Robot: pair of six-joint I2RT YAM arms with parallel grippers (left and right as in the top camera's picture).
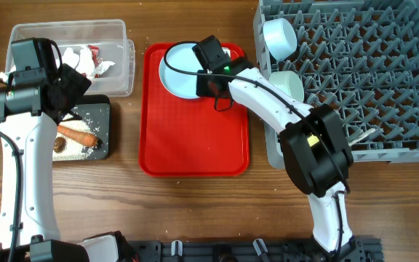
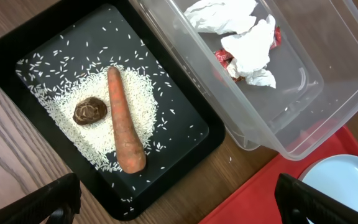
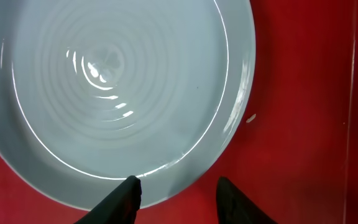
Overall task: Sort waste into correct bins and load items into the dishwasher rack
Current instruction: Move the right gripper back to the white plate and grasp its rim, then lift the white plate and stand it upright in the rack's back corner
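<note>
The pale blue plate lies at the far end of the red tray. My right gripper is open, with one finger over the plate's rim and the other over the tray. My left gripper is wide open and empty, above the black tray. That tray holds the carrot, the brown lump and rice. Paper scraps lie in the clear tub. The pale blue bowl and the mint green bowl stand in the rack. The yellow cup is out of view.
The flat red tray lies between the bins and the rack. One rice grain sits on it beside the plate. The rack's left edge is close to the right arm. Bare wood shows in front of the trays.
</note>
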